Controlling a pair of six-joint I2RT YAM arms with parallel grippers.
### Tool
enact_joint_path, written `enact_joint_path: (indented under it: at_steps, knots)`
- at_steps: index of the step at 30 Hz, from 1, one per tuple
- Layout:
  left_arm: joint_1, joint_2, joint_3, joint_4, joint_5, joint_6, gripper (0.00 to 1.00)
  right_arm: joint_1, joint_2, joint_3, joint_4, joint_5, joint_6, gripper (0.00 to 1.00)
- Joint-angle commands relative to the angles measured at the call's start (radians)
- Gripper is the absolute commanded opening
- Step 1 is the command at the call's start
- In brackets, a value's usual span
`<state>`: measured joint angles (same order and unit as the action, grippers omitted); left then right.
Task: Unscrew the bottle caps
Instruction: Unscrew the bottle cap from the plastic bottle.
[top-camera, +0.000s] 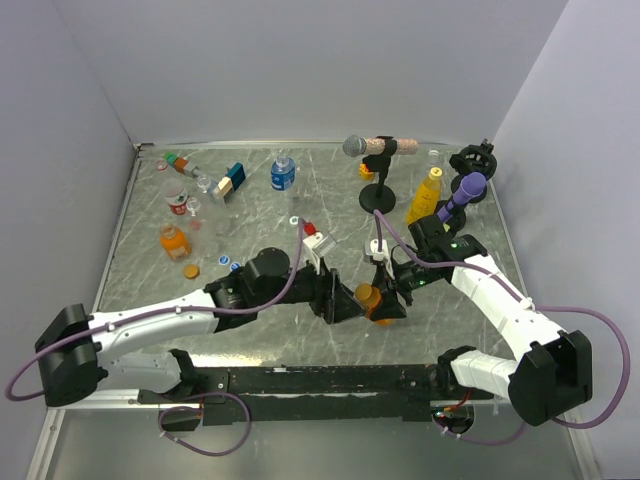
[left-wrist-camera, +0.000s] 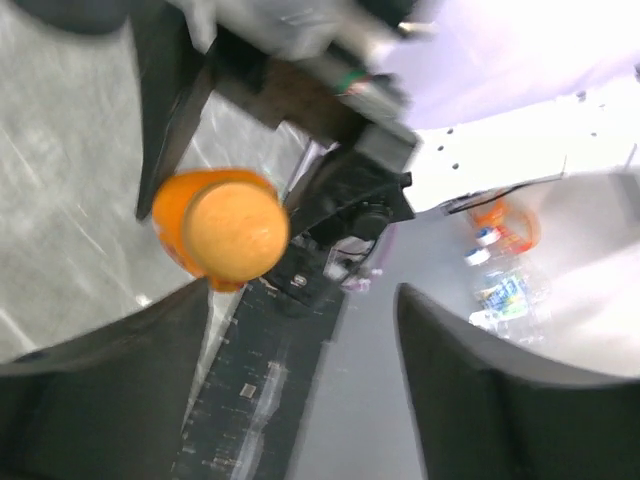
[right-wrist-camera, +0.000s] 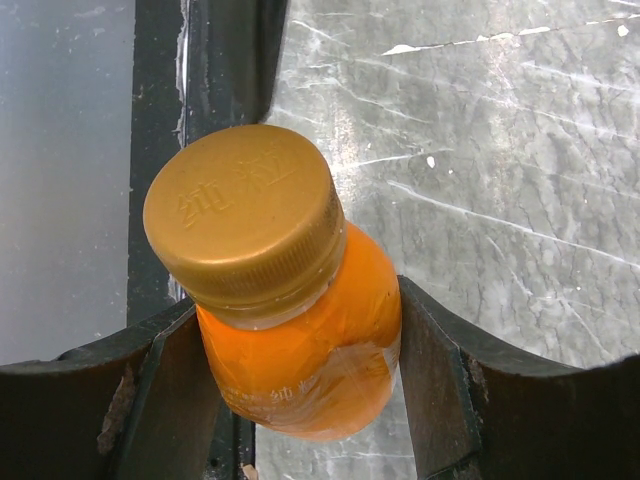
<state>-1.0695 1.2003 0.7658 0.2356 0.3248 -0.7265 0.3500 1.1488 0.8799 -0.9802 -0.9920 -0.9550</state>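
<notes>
The grey marbled desk (top-camera: 330, 200) carries everything, and both my arms reach in to meet near its middle, a little toward the near edge.

My right tool (top-camera: 392, 295) is clamped on the squat orange bottle (right-wrist-camera: 310, 350). In the right wrist view its two dark fingers (right-wrist-camera: 440, 380) press against the bottle's body from either side, below the shoulder. The bottle leans in that grip rather than standing straight.

My left tool (top-camera: 345, 303) faces the same bottle from the other side with its fingers (left-wrist-camera: 480, 390) spread wide apart, holding nothing. In the left wrist view the bottle's top lies up and to the left of the gap between them, touching neither finger.

Farther back on the desk stand a microphone on a stand (top-camera: 372, 148), a taller yellow bottle (top-camera: 425, 197) to the right, and a clear bottle with a blue label (top-camera: 283, 174) at centre back. A second orange bottle (top-camera: 173, 241) stands well apart on the left.

The golden cap (right-wrist-camera: 240, 215) sits on the neck of the bottle I hold, with raised lettering on its flat top. A loose cap (top-camera: 190, 270) of a like colour lies on the desk near the second orange bottle.
</notes>
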Motion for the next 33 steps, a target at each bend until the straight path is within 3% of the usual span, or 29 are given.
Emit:
enact_joint_path:
  at_steps: [1, 8, 12, 20, 27, 33]
  knots:
    - [-0.017, -0.070, -0.022, 0.080, 0.014, 0.286, 0.87, 0.003, -0.006, 0.018, 0.021, -0.039, -0.028, 0.08]
    - [-0.017, -0.041, -0.005, 0.031, 0.106, 0.782, 0.91, 0.003, -0.004, 0.018, 0.021, -0.037, -0.027, 0.08]
    - [-0.017, 0.034, 0.061, 0.008, 0.125, 0.900, 0.91, 0.003, -0.004, 0.018, 0.023, -0.034, -0.028, 0.08]
    - [0.000, 0.123, 0.113, 0.040, 0.166, 0.889, 0.88, 0.003, -0.003, 0.016, 0.021, -0.031, -0.028, 0.08]
    - [0.039, 0.124, 0.099, 0.080, 0.210, 0.834, 0.77, 0.001, -0.001, 0.018, 0.021, -0.034, -0.030, 0.08]
    - [0.060, 0.117, 0.095, 0.105, 0.227, 0.796, 0.75, 0.003, -0.001, 0.018, 0.021, -0.033, -0.028, 0.08]
